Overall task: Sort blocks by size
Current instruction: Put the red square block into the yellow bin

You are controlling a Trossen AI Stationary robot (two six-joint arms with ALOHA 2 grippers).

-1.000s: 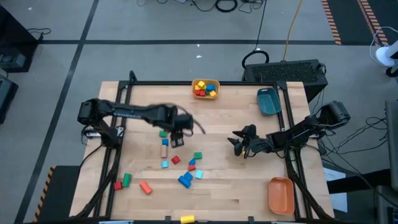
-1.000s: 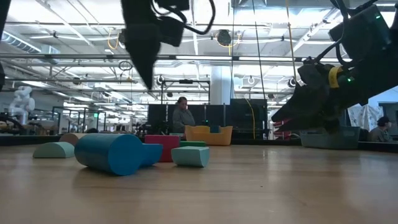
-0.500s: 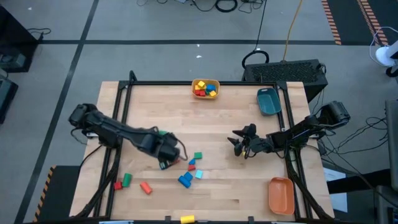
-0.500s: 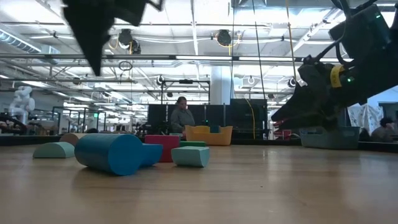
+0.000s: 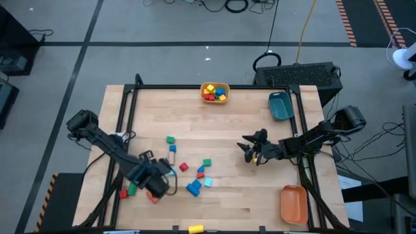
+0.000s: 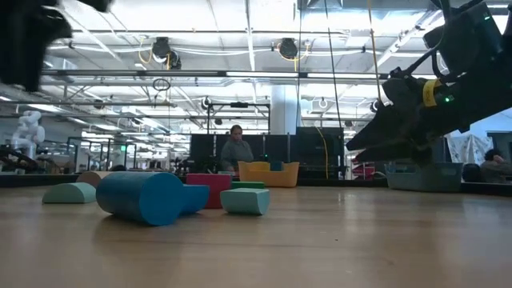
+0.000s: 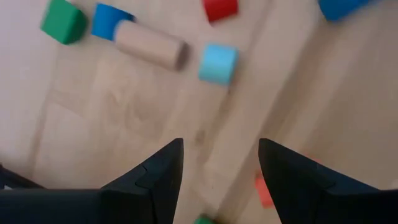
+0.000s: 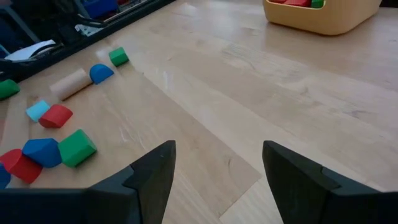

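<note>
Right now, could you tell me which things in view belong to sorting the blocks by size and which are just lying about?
Part of the job:
- loose blocks scattered mid-table
- yellow bin, already holding blocks
- teal bin
- orange bin
- left gripper, open over the blocks
- right gripper, open

Just lying about:
- black box beyond the table

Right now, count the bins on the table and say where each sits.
3. Yellow bin: middle of the far edge. Teal bin: far right corner. Orange bin: near right corner. None looks hidden.
</note>
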